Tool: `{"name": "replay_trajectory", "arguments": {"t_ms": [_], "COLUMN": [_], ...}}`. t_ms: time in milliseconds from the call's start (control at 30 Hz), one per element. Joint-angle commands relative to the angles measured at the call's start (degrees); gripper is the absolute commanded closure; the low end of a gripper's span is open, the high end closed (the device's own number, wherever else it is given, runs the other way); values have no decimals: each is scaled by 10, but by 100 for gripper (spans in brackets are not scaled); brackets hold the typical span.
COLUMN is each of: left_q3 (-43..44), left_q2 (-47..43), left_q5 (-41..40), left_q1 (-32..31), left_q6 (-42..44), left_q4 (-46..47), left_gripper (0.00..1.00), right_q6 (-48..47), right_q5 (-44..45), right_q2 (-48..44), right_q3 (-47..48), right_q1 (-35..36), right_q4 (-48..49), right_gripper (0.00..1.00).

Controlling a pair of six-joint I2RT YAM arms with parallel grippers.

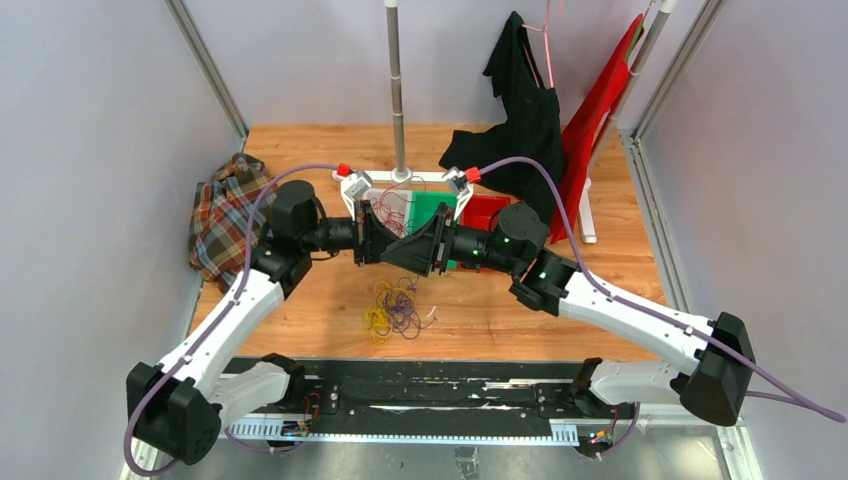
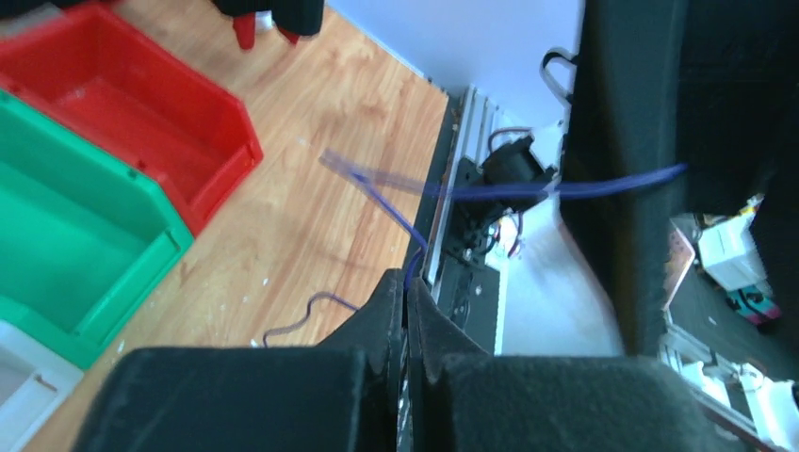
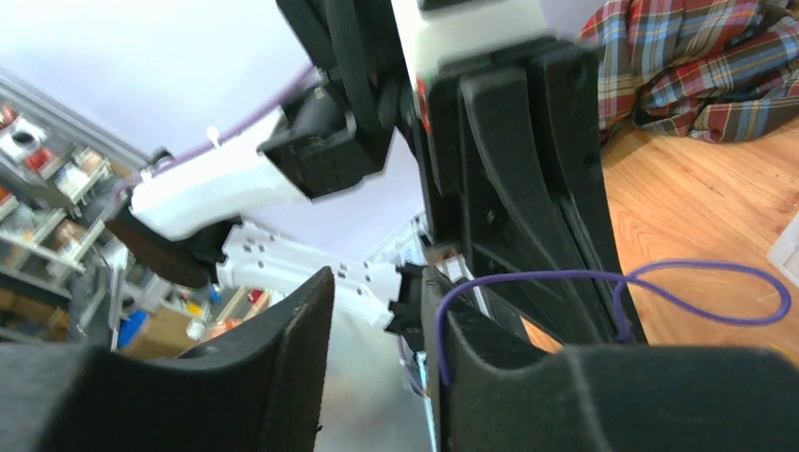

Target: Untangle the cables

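1. Closest to the arm bases, a loose bunch of cables [image 1: 393, 308] in yellow and purple curls lies on the wooden table [image 1: 300, 330]. It sits in front of both claws and touches neither.
2. Just beyond the bunch, the 2 arms meet tip to tip above the middle of the table.
3. The left claw [image 2: 407, 297] is pressed together, pinching 1 purple strand [image 2: 622, 181]. The strand rises from the tips, then stretches sideways through the air, clear of the wood.
4. The right claw [image 3: 377, 287] stands apart. The purple strand lies against the inner edge of 1 finger [image 3: 528, 377] and curls out in a loop above the table.
5. Behind the claws, thin red wires [image 1: 395, 207] spread beside a green bin [image 1: 432, 208]. A red bin [image 1: 487, 210] sits just to its right.
6. At the far left edge lies a plaid cloth [image 1: 222, 225].
7. At the back stands a metal pole [image 1: 397, 90], with a black garment [image 1: 525, 120] and a red garment [image 1: 600, 110] hanging to its right.
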Motion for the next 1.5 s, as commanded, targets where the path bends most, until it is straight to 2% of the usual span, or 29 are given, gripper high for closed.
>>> {"name": "replay_trajectory", "arguments": {"t_ms": [0, 100, 167, 300, 433, 500, 600, 733, 900, 1100, 1267, 1467], "left_q3": [117, 218, 258, 288, 307, 326, 352, 385, 435, 513, 593, 668], "left_q2": [-27, -33, -34, -52, -71, -70, -61, -46, -35, -13, 5, 25], "left_q5": [-2, -51, -85, -118, -109, -95, -85, -65, -52, -30, -29, -42], "left_q1": [5, 5, 5, 5, 5, 5, 5, 5, 5, 5, 5, 5], "left_q6": [142, 262, 302, 324, 348, 366, 358, 335, 321, 282, 241, 147], "left_q4": [-180, -336, -381, -401, -414, -430, -431, -431, -431, -430, -418, -316], "left_gripper": [99, 99, 99, 100, 99, 99, 100, 99, 99, 99, 100, 100], "right_q6": [-91, -176, -218, -275, -285, -289, -300, -339, -408, -425, -414, -352], "right_q5": [-97, -109, -99, -19, 113, 145, 136, 166, 267, 395, 395, 385], "right_q2": [-15, -34, -48, -76, -105, -113, -116, -102, -46, 36, 105, 139], "right_q3": [39, 42, 37, 3, -63, -91, -100, -75, -33, -17, 13, -29], "right_q1": [-8, -8, -8, -8, -8, -8, -4, 42, 112, 124, 124, 124], "right_q4": [-86, -184, -242, -332, -350, -326, -256, -179, -120, -30, -37, 2], "right_gripper": [56, 50, 44, 39, 36, 36, 35, 31, 30, 32, 36, 38]}}
